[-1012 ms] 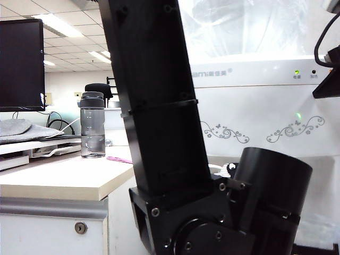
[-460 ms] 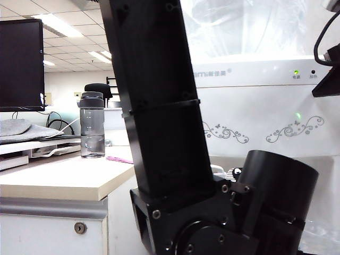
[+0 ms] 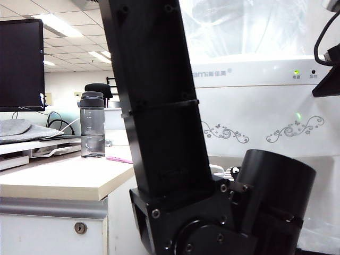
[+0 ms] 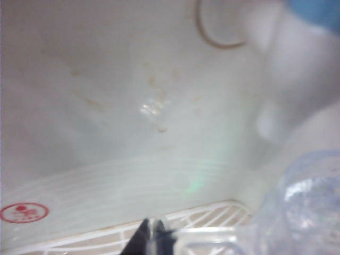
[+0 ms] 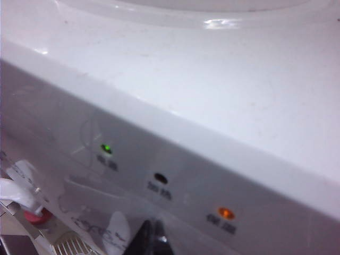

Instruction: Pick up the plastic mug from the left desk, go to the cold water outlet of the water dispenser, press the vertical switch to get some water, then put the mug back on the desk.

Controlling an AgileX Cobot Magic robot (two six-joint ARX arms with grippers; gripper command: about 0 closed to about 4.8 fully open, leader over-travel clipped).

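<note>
My left gripper [image 4: 154,236] is shut on the thin clear handle [image 4: 207,232] of the plastic mug [image 4: 303,212], which hangs inside the water dispenser's [image 3: 255,106] alcove over the white drip grid [image 4: 212,218]. The cold water outlet [image 4: 289,69], a blurred white tap with a blue collar [image 4: 319,10], sits above the mug. I cannot make out the vertical switch on its own. The left arm [image 3: 159,106] hides gripper and mug in the exterior view. My right gripper [image 5: 151,236] is shut and empty, close to the dispenser's indicator-light panel [image 5: 159,178]. The left desk [image 3: 58,180] stands at the left.
A smoky-grey bottle [image 3: 92,125] stands on the desk, with a dark monitor [image 3: 21,64] to the left of it. The red-collared tap [image 5: 32,212] shows in the right wrist view. Part of the right arm [image 3: 329,74] hangs at the upper right. A red round sticker [image 4: 24,212] marks the alcove wall.
</note>
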